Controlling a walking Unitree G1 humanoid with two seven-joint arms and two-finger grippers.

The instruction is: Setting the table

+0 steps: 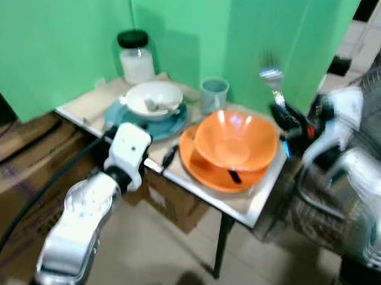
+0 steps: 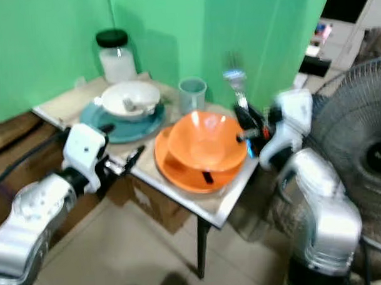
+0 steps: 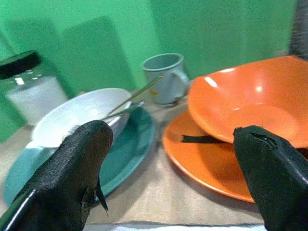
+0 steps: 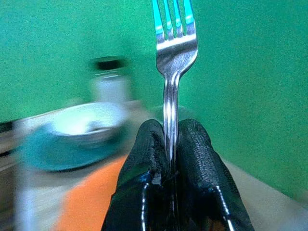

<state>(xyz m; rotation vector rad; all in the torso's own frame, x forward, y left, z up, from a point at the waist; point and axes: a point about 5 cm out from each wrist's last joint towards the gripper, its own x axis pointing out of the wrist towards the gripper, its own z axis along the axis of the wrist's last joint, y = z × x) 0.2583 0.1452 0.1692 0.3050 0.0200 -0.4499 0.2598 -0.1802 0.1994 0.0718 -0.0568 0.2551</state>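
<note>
Both bowl-on-plate settings and the cup (image 1: 214, 93) already stand on the table (image 1: 249, 203), while the right gripper (image 4: 169, 144) clamps a fork (image 4: 174, 57) upright beside the orange bowl (image 1: 235, 141), unplaced, and the left gripper (image 3: 173, 168) hovers spread at the table's near edge.

Light: bright, even | glare: highlights on orange bowl (image 1: 235, 141) | blur: head views soft, right wrist background smeared | fork (image 4: 174, 48) sharp

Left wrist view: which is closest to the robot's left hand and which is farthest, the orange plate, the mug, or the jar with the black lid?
From the open left hand:
1. Orange plate, just ahead, under the orange bowl.
2. Mug, farther back, between the two place settings.
3. Jar with the black lid, farthest, at the back by the green wall, behind the white bowl.
</note>
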